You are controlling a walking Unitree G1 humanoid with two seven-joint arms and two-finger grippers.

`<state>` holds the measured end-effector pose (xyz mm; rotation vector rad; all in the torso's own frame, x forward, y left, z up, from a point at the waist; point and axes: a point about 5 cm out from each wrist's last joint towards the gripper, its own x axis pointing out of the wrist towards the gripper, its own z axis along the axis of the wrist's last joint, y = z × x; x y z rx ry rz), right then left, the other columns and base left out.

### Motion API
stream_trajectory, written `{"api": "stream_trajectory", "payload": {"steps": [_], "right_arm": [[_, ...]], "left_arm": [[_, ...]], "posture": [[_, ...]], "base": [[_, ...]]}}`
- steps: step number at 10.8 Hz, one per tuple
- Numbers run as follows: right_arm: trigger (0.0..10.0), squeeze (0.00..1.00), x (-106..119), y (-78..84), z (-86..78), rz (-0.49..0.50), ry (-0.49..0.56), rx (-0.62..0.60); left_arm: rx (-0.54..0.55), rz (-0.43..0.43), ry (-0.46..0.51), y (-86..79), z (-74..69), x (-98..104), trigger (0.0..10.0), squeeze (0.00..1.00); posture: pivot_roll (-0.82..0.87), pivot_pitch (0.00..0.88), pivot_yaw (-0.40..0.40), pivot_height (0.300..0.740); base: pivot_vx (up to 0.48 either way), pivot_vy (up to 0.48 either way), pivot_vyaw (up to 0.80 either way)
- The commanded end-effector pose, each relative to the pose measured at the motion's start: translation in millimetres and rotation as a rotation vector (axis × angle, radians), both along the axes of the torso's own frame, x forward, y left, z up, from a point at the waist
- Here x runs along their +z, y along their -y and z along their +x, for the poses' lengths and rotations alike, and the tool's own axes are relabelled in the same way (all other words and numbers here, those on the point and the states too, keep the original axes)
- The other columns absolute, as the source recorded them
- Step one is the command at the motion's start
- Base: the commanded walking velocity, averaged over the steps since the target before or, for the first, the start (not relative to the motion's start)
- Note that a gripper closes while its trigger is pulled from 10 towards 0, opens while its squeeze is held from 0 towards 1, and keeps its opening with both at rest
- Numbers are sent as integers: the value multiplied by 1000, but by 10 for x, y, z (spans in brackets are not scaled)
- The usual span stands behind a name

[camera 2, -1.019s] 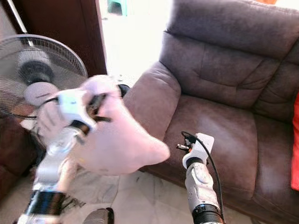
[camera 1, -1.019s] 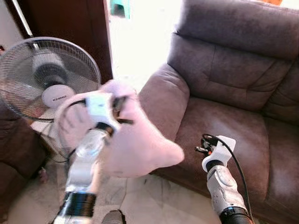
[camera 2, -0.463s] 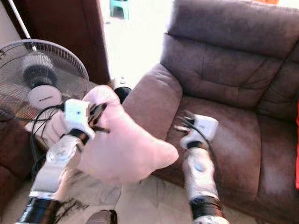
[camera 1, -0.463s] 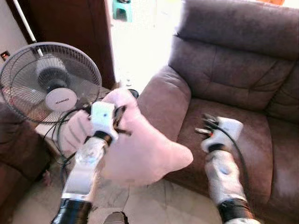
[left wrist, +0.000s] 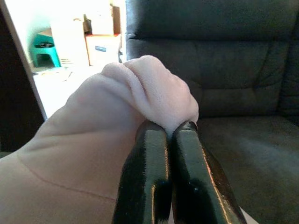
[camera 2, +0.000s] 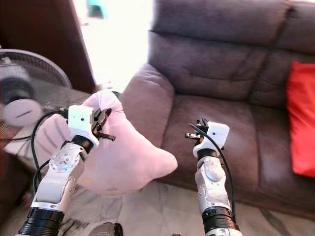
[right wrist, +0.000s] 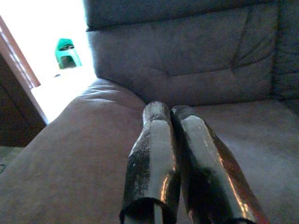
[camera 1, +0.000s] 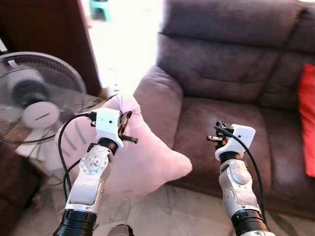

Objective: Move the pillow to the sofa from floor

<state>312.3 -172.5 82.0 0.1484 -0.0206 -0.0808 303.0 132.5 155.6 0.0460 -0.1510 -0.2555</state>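
A soft pale pink fabric pillow [camera 1: 142, 157] is held up off the floor by the left gripper [left wrist: 169, 128], whose two long black fingers [left wrist: 148, 177] are pinched tightly on a bunched upper corner of the cloth. The pillow hangs in the air just in front of the rounded armrest [camera 1: 158, 101] of a brown-grey suede-like upholstered sofa [camera 1: 231, 73], with its lower pointed corner directed toward the seat cushion [camera 2: 221, 132]; whether the fabric touches the armrest cannot be told. The right gripper [right wrist: 169, 112] is raised in front of the seat cushion, clear of it, and its two black fingers [right wrist: 154, 154] are pressed together with nothing between them. A bright red cushion [camera 2: 301, 115] is seen leaning at the far right end of the sofa, well apart from the pillow. To the robot's left a round wire-caged pedestal fan [camera 1: 34, 96] stands beside a dark wooden panel [camera 1: 44, 27], partly behind the raised left arm. Past the armrest a brightly lit tiled floor [camera 1: 123, 44] is visible, and on it a small teal plastic stool [left wrist: 45, 49] is made out, near some pale boxes [left wrist: 103, 43]. Light marbled floor tiles [camera 1: 172, 216] lie below the two silver arms.
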Motion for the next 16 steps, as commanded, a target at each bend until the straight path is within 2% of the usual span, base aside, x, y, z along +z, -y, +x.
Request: {"api": "stream_trajectory", "payload": {"steps": [1, 3, 4, 10, 12, 13, 14, 16], "right_arm": [[10000, 0, -6, 28, -7, 0, -7, -12], [10000, 0, -10, 20, -4, -1, -8, -12], [10000, 0, 17, 18, -7, -2, 19, -17], [10000, 0, 27, 34, -6, -19, 30, -32], [10000, 0, 106, 31, -165, -89, 115, -36], [10000, 0, 97, 33, -239, -97, 111, -34], [10000, 0, 26, 25, -302, -100, 83, -21], [10000, 0, 28, 4, -268, -94, 80, -29]], "left_arm": [[-26, -19, 99, 66, 12, 188, 10000, 0], [-25, -18, 104, 67, 2, 187, 10000, 0], [-25, -13, 104, 70, -5, 176, 10000, 0], [-46, -34, 110, 105, -30, 162, 10000, 0], [15, -9, 113, -3, -32, 93, 10000, 0], [64, 14, 88, -84, -15, 9, 10000, 0], [80, -8, 74, -131, -23, -39, 10000, 0], [91, -36, 104, -159, -23, 19, 10000, 0]], "posture": [[106, 60, -52, 740], [107, 60, -52, 740], [109, 54, -52, 740], [104, 30, -55, 740], [100, 20, -54, 740], [92, 19, -53, 740], [85, 14, -53, 740], [91, 11, -54, 740]], "base": [[0, 0, -613], [0, 0, -609], [0, -480, 0], [0, -480, 0], [0, -435, 0], [0, 0, 0], [0, 0, 0], [0, 0, 0]]}}
